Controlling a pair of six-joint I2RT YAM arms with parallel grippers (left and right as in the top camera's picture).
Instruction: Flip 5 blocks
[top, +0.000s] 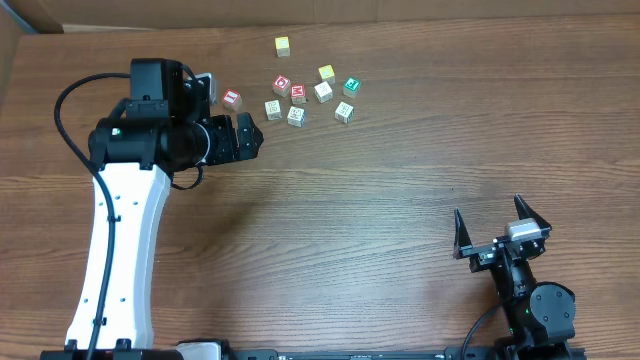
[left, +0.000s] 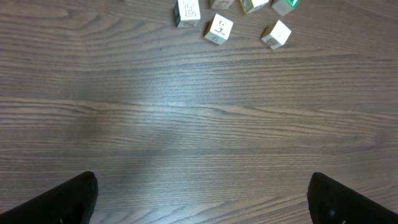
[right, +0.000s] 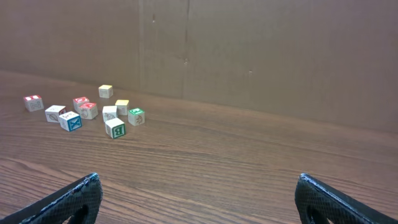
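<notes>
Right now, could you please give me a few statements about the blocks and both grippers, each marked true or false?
1. The left gripper and the right gripper are both open and empty. True.
2. The green-faced block is the one nearest the left gripper. False: the red-faced block is nearest, and the green-faced one lies on the far side of the group.
3. One yellowish block sits apart from the others, toward the table's far edge. True.
4. Two cubes are stacked. False: all blocks rest singly on the table.
5. The left gripper is closer to the blocks than the right gripper is. True.
</notes>
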